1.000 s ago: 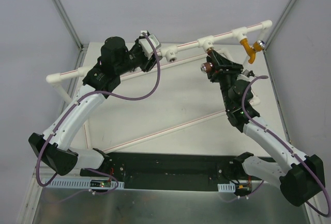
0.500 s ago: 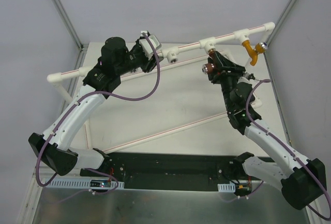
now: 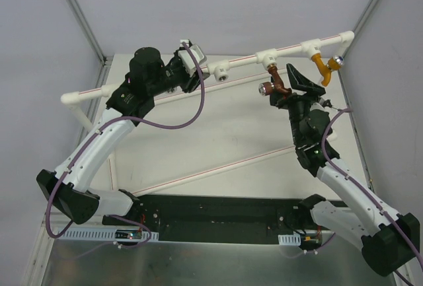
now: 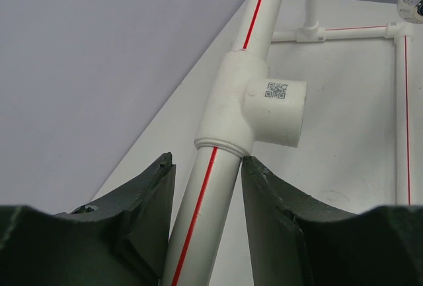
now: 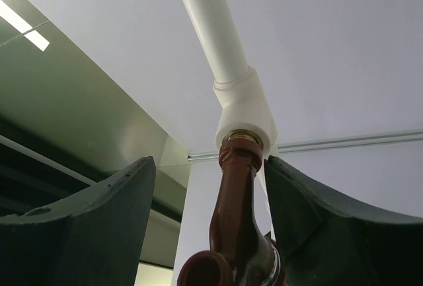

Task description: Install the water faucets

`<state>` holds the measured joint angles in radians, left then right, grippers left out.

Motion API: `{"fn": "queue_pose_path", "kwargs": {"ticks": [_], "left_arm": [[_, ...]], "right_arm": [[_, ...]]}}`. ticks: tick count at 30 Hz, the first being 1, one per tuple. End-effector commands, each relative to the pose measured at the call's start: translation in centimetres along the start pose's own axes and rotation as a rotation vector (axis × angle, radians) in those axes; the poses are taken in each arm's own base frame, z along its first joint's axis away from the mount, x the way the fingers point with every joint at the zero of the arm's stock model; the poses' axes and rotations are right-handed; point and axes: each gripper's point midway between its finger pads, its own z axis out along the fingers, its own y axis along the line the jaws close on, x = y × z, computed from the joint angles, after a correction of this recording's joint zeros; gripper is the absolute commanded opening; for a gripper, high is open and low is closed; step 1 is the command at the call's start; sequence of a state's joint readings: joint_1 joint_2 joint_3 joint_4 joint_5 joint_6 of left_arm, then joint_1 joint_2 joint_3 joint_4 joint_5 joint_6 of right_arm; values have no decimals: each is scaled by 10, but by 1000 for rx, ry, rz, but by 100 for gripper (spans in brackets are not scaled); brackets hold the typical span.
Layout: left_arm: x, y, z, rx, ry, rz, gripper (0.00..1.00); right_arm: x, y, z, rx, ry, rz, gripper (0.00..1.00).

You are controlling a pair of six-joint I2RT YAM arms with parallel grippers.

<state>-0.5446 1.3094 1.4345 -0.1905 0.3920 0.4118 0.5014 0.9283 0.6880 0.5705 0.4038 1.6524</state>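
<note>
**Brown tap in its tee, right fingers off it**

Left gripper (image 4: pixel 208 162): fingers narrow, pinching the pipe (image 4: pixel 198 223) just short of the empty tee (image 4: pixel 264 107). My read on why: it steadies the rail and takes the torque while the other arm works the threads. That tee's socket sits just past the fingertips, with nothing in it.

Next tee along (image 5: pixel 243 111): the dark reddish-brown faucet (image 5: pixel 234 200) hangs from it, neck butted against the brass-coloured ring at the socket mouth. Looks seated; can't tell how tight.

Right gripper (image 5: pixel 210 160): fingers wide, one on either side of the faucet. There's a clear gap on one side; the other finger is close to the neck, contact unclear. Not gripping, so the tee alone carries the tap.

Beyond the right fingers, toward the rail's end: orange-yellow faucet (image 3: pixel 321 67), hanging from its own tee.

Judgement: both taps are in, and what's left is probably a check turn on the brown one. Risk: an off-axis re-grip levers the thread.
</note>
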Motion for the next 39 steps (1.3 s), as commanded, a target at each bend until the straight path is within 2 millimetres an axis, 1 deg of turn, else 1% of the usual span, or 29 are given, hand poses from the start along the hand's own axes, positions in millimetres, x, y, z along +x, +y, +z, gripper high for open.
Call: {"fn": "queue_pose_path", "kwargs": {"ticks": [1,10,14,17,18,19,22,23,24,25,28,29,31,33,36,39], "left_arm": [[131,-102,-30,272,514,-400,0],[131,-103,-30,274,516,-402,0],[132,-103,-30,273,517,-400,0],[131,-103,-30,274,516,-402,0],[132,-103,-30,275,517,-401,0],[132,-103,-30,276,517,-403,0],[131,-103,-30,278,515,-405,0],[130,-103,-30,279,513,-403,0],[131,-103,-30,280,514,-404,0],[130,-104,-30,280,514,-407,0],[130,-104,-29,283,512,-406,0],[129,-104,-29,284,511,-408,0],[130,-105,-29,285,514,-408,0],[130,-104,-29,285,513,-409,0],[130,-105,-29,288,514,-410,0],[132,-105,-28,290,517,-414,0]], "right_arm": [[-2,13,-14,-27,9,-3,73],[-26,2,-46,-6,-30,-76,73],[-39,3,-64,-19,-58,-138,73],[-46,7,-82,-26,-61,-249,73],[-49,5,-89,-16,-62,-321,73],[-54,-1,-94,12,-69,-410,73],[-60,0,-110,36,-48,-732,72],[-61,0,-114,38,-30,-871,72],[-63,-2,-119,48,0,-1054,72],[-63,0,-121,46,30,-1181,72],[-61,-9,-126,54,182,-1605,72],[-62,-8,-127,51,219,-1722,72],[-69,0,-126,38,224,-1911,72],[-68,9,-123,-45,234,-2102,72],[-60,23,-119,-202,240,-2350,72],[-46,19,-114,-357,332,-2573,73]]}}
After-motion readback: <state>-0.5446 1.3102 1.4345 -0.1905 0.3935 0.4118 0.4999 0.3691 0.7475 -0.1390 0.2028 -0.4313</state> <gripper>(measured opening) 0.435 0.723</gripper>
